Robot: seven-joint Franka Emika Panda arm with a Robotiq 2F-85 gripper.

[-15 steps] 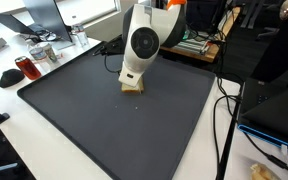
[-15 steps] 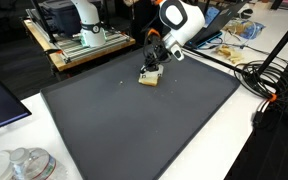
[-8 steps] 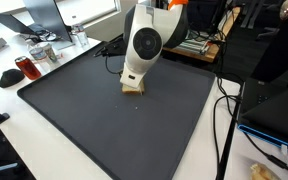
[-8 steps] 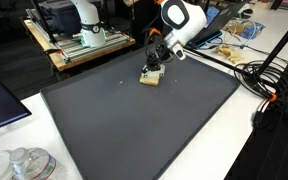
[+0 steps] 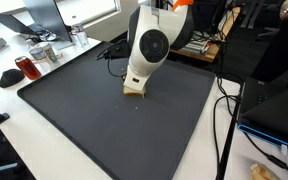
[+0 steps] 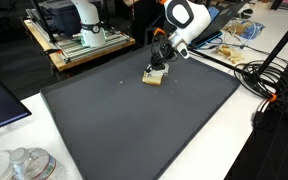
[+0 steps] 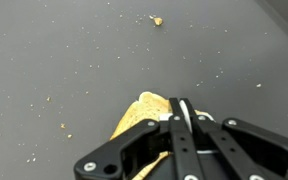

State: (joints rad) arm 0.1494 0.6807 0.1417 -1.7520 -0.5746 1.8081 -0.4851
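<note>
Down in the lower middle of the wrist view, the tool (image 7: 179, 104) has its fingers pressed together, tips just over a tan chunk (image 7: 136, 122) lying on the dark mat (image 7: 64, 50). A crumb (image 7: 157, 20) sits at upper centre.

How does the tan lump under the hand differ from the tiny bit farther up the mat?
The lump is far bigger; the bit is a mere crumb. The lump lies under the shut hand, partly hidden by it; the bit lies apart, in the open. Both are tan and lie on the dark mat.
</note>
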